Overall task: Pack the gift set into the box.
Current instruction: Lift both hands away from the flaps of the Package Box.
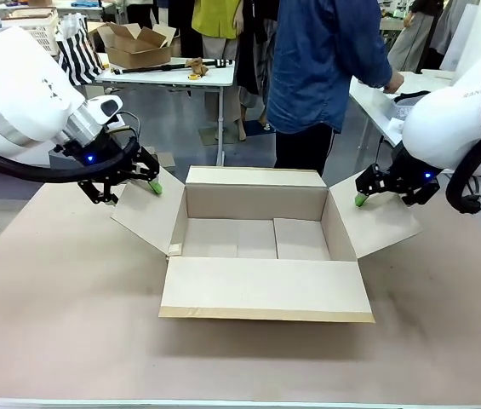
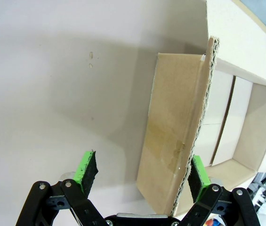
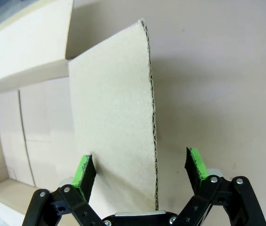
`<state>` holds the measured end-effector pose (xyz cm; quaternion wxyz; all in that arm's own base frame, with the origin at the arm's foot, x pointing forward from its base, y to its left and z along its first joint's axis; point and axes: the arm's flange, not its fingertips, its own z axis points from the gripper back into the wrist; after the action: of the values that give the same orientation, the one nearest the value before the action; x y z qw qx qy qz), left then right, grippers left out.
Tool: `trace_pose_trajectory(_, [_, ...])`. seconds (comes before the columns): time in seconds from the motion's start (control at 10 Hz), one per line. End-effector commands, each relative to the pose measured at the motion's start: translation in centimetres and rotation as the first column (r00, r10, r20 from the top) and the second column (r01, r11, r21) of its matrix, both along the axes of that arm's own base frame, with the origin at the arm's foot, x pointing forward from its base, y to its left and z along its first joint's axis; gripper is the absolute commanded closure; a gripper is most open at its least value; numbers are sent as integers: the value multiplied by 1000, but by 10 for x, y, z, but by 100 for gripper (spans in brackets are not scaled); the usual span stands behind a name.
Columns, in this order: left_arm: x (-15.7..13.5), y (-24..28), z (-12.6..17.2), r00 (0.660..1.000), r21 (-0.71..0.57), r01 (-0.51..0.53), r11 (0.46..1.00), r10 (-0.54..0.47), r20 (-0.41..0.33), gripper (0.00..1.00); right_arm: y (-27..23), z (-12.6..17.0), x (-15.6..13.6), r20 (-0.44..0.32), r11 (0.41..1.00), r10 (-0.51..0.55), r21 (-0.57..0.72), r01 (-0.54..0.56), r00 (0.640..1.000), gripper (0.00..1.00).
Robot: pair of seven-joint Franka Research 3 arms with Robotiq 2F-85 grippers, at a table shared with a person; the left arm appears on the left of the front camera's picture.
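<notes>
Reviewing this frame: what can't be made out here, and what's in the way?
Front view: the box's near inside wall, hidden by its near flap.
Front view: what the person handles at the side table, blocked by the right arm.
Left wrist view: whether the left hand's pad touches the side flap; the cardboard edge overlaps it.

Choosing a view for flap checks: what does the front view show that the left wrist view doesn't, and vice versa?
Front: the right gripper at the right flap of the box, and a person beyond. Left wrist: the corrugated edge of the left flap between the open pads of the left gripper. Shared: box, left flap, left gripper.
</notes>
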<state>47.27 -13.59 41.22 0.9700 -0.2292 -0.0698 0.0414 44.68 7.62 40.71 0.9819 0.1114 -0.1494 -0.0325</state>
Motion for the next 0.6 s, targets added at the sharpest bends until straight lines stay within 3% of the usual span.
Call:
trace_pose_trajectory(0.0, [-1,-2,2,1000,18,-12,1000,12,-2,0,0,-1,-2,19,1000,-15,-13,15,1000,0])
trace_pose_trajectory(0.5, [-1,-2,2,1000,18,-12,1000,12,-2,0,0,-1,-2,19,1000,-15,-13,15,1000,0])
